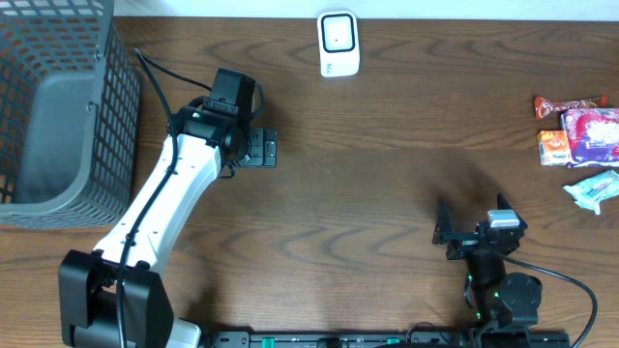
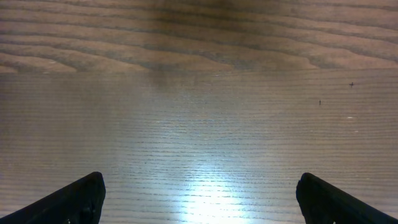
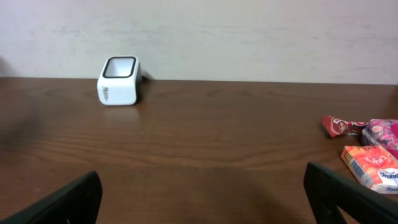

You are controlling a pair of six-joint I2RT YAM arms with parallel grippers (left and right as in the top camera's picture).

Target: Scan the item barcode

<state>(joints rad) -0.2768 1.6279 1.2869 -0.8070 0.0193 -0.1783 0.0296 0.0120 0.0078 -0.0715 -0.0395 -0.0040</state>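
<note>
The left hand (image 1: 270,148) hangs spread wide over bare wood left of the middle of the table (image 1: 368,184), its dark fingertips (image 2: 74,200) at the bottom corners of its own wrist view, with only grain and a patch of glare between them; the right hand (image 1: 445,232), likewise spread and holding nothing, hangs well above the table on the right, looking toward the far wall (image 3: 249,31); only its wrist view shows the scanner (image 3: 118,81) side-on, white, its dark-rimmed window tilted up, standing near the far edge; the overhead view alone places it at top centre, well apart from both hands; the items lie clustered at the table's right edge: a red wrapper (image 1: 569,104), a pink packet (image 1: 592,133), an orange packet (image 1: 553,147) and, nearer the front, a pale packet (image 1: 592,188) that the right wrist view does not take in; a grey mesh basket (image 1: 58,106), seen only from overhead, fills the far-left corner beside the left arm (image 1: 164,208); open wood runs between the two hands, and from the right hand to both scanner and packets.
</note>
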